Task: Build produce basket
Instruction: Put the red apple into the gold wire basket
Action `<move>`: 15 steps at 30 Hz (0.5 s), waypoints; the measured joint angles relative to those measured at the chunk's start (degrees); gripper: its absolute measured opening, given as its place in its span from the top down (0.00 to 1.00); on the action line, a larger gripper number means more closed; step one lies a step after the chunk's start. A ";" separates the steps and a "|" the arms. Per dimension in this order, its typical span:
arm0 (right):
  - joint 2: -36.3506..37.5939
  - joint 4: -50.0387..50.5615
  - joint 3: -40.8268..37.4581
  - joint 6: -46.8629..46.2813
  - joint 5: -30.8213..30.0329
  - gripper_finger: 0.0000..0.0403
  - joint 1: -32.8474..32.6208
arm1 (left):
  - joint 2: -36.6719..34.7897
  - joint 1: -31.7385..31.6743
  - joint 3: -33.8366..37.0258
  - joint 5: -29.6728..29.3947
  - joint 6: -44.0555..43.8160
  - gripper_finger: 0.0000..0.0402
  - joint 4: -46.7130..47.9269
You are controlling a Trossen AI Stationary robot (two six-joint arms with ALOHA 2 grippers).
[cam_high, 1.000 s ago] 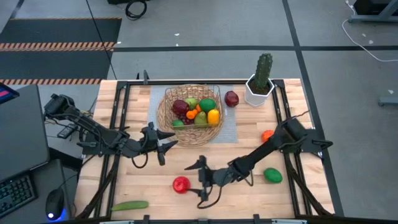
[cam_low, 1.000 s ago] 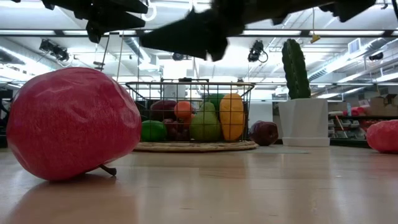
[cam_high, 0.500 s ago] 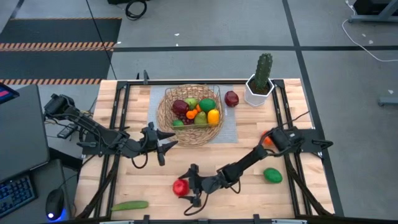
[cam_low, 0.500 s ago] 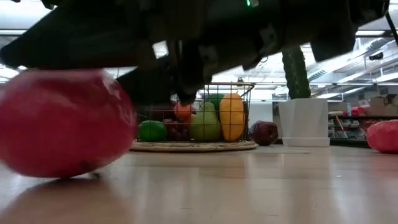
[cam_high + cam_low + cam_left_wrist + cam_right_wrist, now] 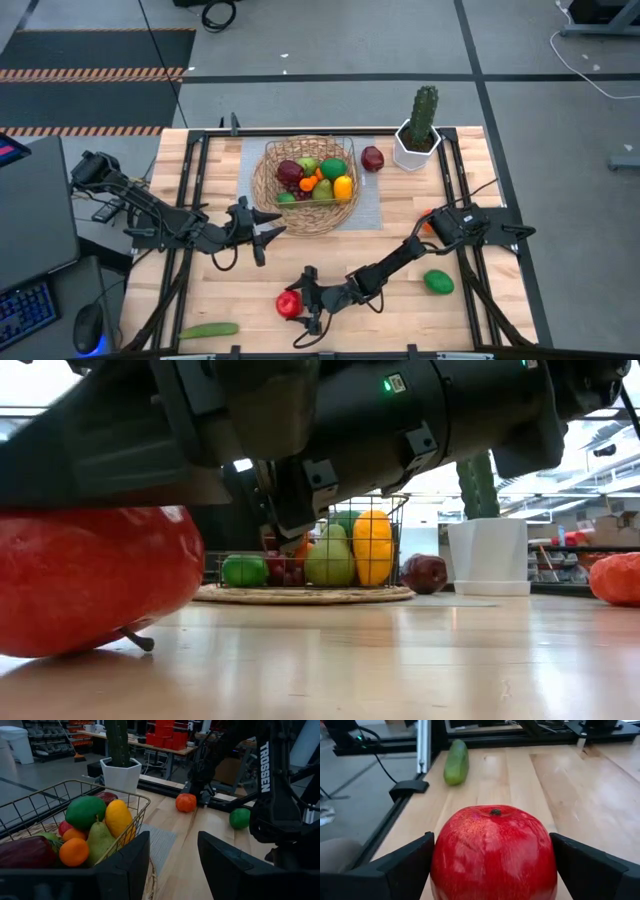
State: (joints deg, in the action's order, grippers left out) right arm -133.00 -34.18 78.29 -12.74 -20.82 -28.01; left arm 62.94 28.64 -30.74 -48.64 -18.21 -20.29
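Note:
A red apple lies near the table's front edge, left of the middle, and looms large in the low view. My right gripper reaches it low over the table, with one finger on each side. The wire basket stands at the far middle and holds several fruits, among them a yellow one and a pear. My left gripper hovers open and empty just left of the basket's near rim. My right gripper has the red apple between its two fingers, which lie against the apple's two opposite sides. The fingers come in nearly level from the table's right side. The apple's underside rests on the table, and its dark dimple faces up.
A cucumber lies at the front left corner. A green fruit and an orange one lie at the right. A dark red fruit and a cactus in a white pot stand beside the basket at the far right.
My right gripper has gone down and toward the table's left and near edges, and has come around the red apple. The apple has shifted a little toward the near edge and turned, staying on the table.

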 joint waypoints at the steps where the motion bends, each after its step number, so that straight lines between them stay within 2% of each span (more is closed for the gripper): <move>1: 0.17 -0.04 -0.03 0.59 -0.28 0.05 0.00 | 0.00 0.00 0.00 0.00 -0.01 0.57 0.00; 7: 2.79 2.18 -0.07 4.14 -2.04 0.10 -0.02 | 0.00 0.00 0.00 0.02 -0.01 0.57 0.05; 10: 5.92 7.29 -0.07 6.68 -2.58 0.10 0.02 | 0.00 0.00 0.00 0.02 -0.02 0.57 0.05; 15: 14.38 19.05 -0.07 13.13 -8.93 0.10 0.31 | 0.00 0.00 0.00 0.02 -0.05 0.57 0.01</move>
State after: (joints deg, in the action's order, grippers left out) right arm -118.62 -15.13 78.22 0.39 -29.75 -27.70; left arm 62.94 28.64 -30.74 -48.62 -18.26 -20.29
